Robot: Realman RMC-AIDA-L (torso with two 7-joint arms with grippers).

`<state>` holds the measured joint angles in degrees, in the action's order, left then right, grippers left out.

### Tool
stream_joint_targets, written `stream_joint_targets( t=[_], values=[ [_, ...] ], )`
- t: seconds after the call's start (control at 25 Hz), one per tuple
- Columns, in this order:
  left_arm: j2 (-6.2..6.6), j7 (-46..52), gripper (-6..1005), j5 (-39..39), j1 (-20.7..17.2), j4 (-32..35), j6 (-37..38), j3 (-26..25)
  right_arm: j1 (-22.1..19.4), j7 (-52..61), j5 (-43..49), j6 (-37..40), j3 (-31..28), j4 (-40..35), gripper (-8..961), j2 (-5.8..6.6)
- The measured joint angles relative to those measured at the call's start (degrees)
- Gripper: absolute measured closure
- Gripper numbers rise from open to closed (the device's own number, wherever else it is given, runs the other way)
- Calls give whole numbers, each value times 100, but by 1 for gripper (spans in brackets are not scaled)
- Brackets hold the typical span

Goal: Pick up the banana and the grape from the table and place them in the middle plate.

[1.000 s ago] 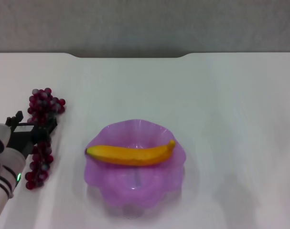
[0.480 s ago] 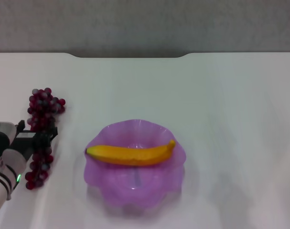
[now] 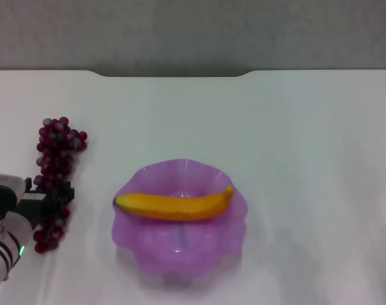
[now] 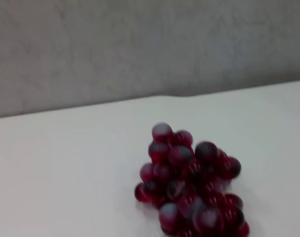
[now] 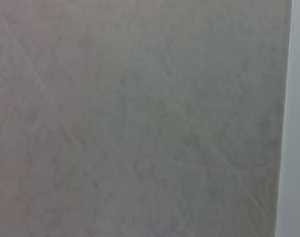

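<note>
On the table, the plate serves as landmark: the banana lies across it, so half the task seems done. Left of the plate lies the grape, with the left gripper over its near end, probably to grasp it; its fingers are spread. No right gripper is visible.

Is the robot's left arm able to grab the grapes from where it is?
Probably yes. The left gripper sits right over the grape bunch's near half on the table, nothing between them.
</note>
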<state>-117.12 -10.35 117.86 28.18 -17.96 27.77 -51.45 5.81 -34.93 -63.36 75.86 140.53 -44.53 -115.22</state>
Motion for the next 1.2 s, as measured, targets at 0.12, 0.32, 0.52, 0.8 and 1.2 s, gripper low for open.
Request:
stream_joint_targets(
  t=[0.12,0.32,0.52,0.8,1.2],
  values=[
    [-8,-10,225,53,-14,-3,-64,9,0,-1,-8,0,1,0,953,0],
    [-12,-11,228,62,-19,-30,-76,12,-1,-4,-1,1,1,1,953,0],
    [-12,-11,230,62,-29,-40,-80,72,-1,-5,0,3,1,5,953,5],
    [-12,-33,396,62,-32,-41,-79,141,-1,-5,9,13,1,7,953,8],
    [-12,-108,500,58,-39,-53,-20,141,-1,-5,9,16,1,20,953,9]
  ],
)
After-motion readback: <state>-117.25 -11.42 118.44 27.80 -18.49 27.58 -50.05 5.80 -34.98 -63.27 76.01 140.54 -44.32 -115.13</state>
